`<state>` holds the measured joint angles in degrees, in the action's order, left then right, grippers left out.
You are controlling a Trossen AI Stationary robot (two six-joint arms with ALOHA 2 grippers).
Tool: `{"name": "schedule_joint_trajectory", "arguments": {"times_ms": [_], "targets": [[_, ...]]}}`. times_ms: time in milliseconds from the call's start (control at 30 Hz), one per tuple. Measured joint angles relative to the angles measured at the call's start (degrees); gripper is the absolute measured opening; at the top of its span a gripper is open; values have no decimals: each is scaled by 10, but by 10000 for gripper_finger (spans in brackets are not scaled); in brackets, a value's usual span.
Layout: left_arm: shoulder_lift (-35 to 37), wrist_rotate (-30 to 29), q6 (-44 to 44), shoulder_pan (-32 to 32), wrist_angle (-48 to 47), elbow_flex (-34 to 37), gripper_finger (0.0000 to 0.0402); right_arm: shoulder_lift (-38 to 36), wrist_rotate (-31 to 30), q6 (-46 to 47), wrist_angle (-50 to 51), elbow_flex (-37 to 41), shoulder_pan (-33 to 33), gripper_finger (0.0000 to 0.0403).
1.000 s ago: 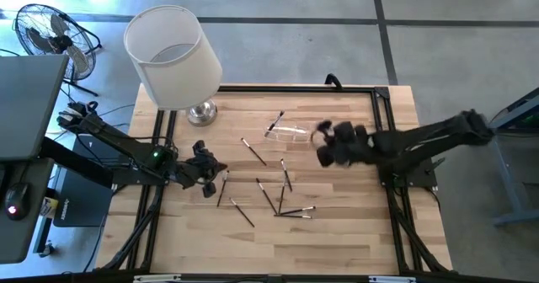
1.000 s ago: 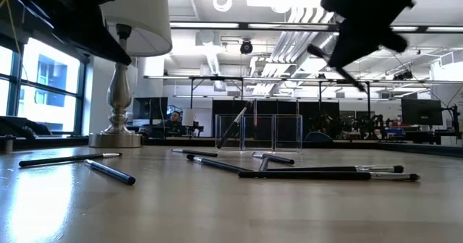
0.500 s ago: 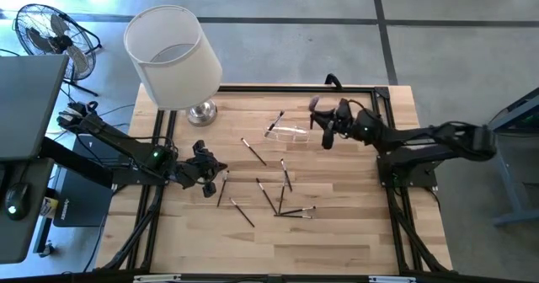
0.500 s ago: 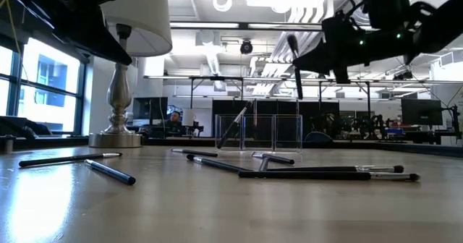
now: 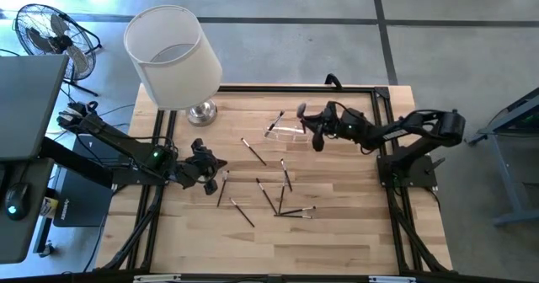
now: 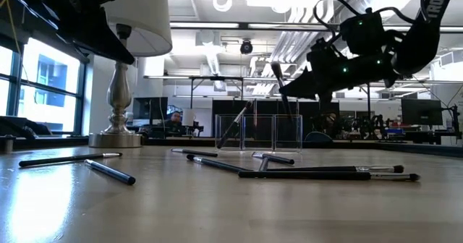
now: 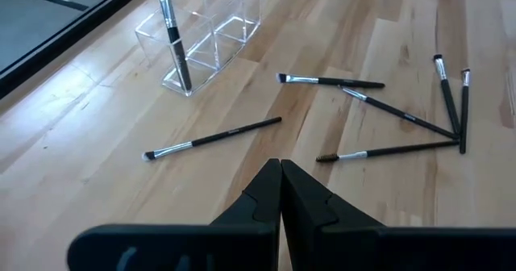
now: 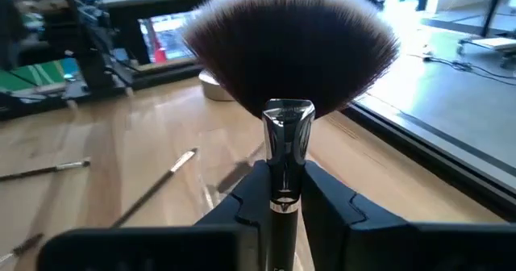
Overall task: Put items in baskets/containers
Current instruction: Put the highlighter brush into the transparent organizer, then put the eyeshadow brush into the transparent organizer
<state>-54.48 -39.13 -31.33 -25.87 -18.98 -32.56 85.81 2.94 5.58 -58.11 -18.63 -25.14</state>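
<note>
My right gripper (image 5: 315, 135) hangs over the table's far middle, just right of the clear holder (image 5: 287, 133), and is shut on a fan brush (image 8: 290, 45) with a wide dark head. In the holder one slim brush (image 7: 173, 37) leans, lower end inside. Several slim brushes (image 5: 268, 197) lie flat on the wood, among them one (image 7: 214, 138) ahead of my left gripper. My left gripper (image 5: 210, 180) hovers shut at the left middle, holding nothing. My right gripper pinches the fan brush's handle just below the silver ferrule (image 8: 284, 192) between its two fingers (image 8: 326, 194), which come at it almost level from the table's right. The brush is lifted clear, head up (image 6: 275, 66), tilted. Its lower end (image 6: 291, 114) is near the holder's top.
A lamp with a big white shade (image 5: 173, 56) stands at the far left corner, its metal base (image 5: 202, 112) on the wood. Black frame rails (image 5: 383, 114) run along the table's edges. Bare wood lies along the near edge.
My right gripper has come down and gone toward the table's left, to the holder, while its wrist rolled. The fan brush it carries has swung from a steep slant to nearly upright, head up. My left gripper has kept still.
</note>
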Motion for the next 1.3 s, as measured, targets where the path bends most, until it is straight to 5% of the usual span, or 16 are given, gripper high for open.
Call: {"name": "schedule_joint_trajectory", "arguments": {"times_ms": [367,1000,1300], "targets": [[0,0,0,0,0,0,1,0,-8,6,2,0,0,152],[0,144,-2,0,0,0,1,-71,-8,6,3,0,0,138],[0,154,-1,0,0,0,1,-157,-9,34,5,0,5,137]]}}
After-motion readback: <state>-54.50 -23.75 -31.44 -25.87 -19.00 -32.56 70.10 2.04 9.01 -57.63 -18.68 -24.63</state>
